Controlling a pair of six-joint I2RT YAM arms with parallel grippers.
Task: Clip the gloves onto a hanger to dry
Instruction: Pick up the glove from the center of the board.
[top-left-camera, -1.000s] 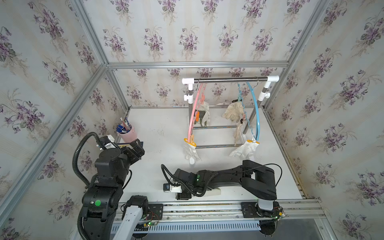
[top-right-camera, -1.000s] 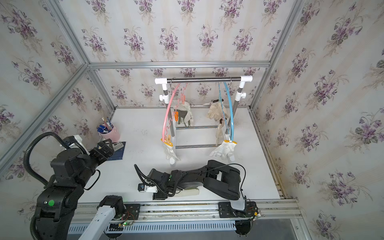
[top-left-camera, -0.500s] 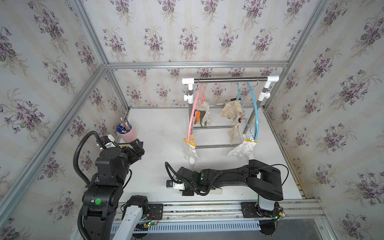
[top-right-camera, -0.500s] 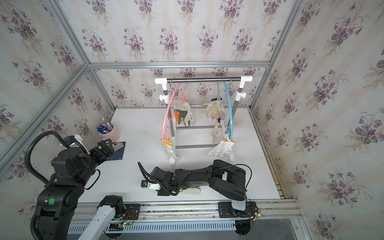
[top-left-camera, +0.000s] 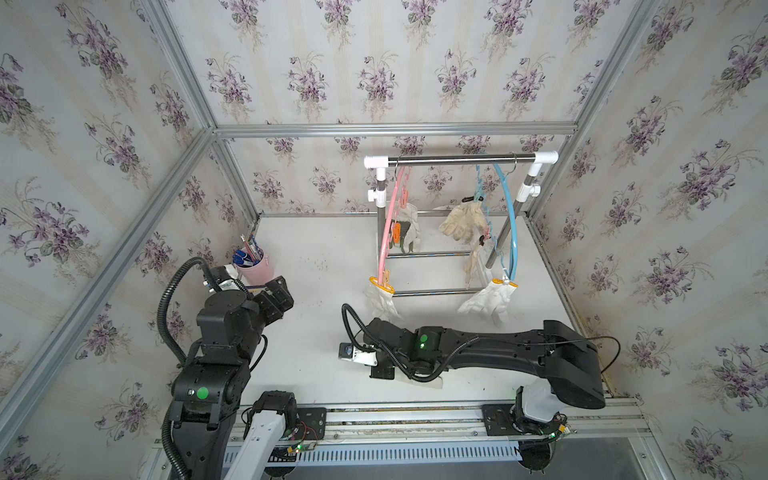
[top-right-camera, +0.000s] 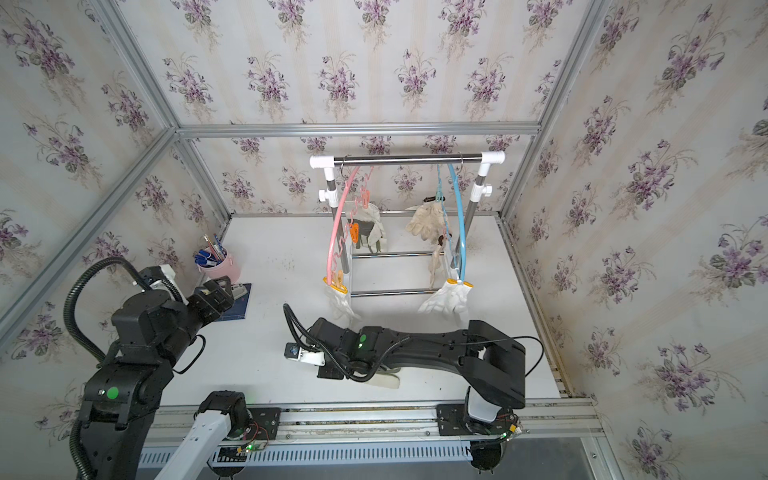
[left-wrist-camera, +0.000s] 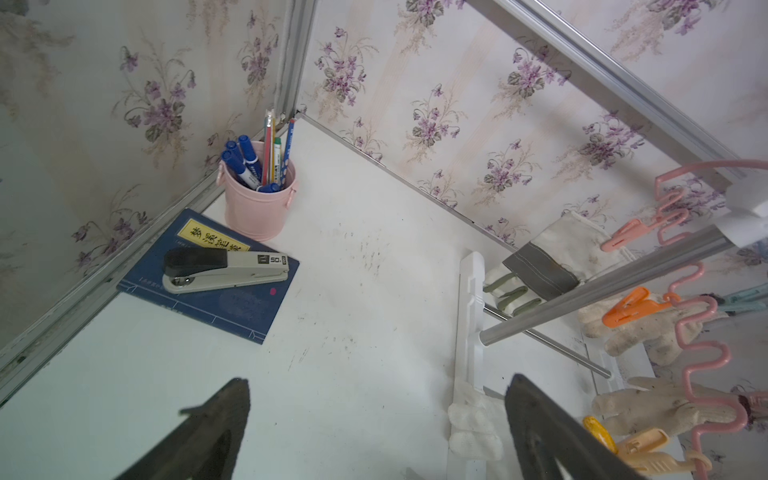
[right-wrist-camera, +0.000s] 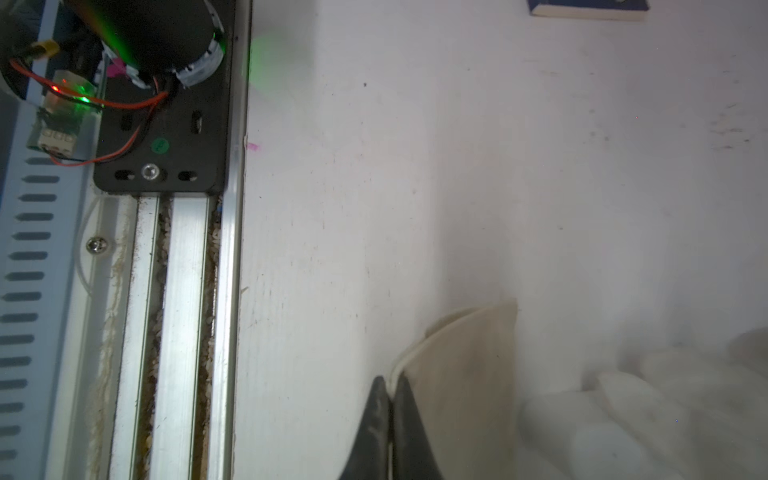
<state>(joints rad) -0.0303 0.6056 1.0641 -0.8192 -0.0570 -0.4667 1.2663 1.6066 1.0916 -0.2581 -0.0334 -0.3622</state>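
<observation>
The white table (top-left-camera: 316, 257) comes first, with the drying rack (top-left-camera: 457, 158) standing at its far end, right where it was a second ago. In front of the rack the right arm (top-left-camera: 498, 353) lies low across the table, and here's the change: its elbow has swung out past the rack's post on the blue-hanger side, and its wrist has edged a touch nearer the rack.

Off to the rack's pink-hanger side, the left arm (top-left-camera: 224, 328) holds the same raised pose as before. The left gripper (left-wrist-camera: 374, 399) faces the rack with its fingers spread wide and nothing between them.

The pink hanger (top-left-camera: 388, 224) and the blue hanger (top-left-camera: 509, 216) hang from the rack's top bar, unmoved. A patched canvas glove (top-left-camera: 409, 226) and a beige knitted glove (top-left-camera: 463, 220) are clipped on high up. A white knitted glove (top-left-camera: 380, 299) dangles from the pink hanger's near tip, and a second white glove (top-left-camera: 486, 299) from the blue one's. All four hang much as they did.

Now the small stuff, and the big news! The right gripper (right-wrist-camera: 390, 380) was parted a second ago and has snapped together. It is pinched on the cuff edge of a canvas glove (right-wrist-camera: 461, 365) in front of the rack, that edge already lifted off the table and the glove, half hidden under the arm in both top views (top-left-camera: 419, 380) (top-right-camera: 384, 380).
</observation>
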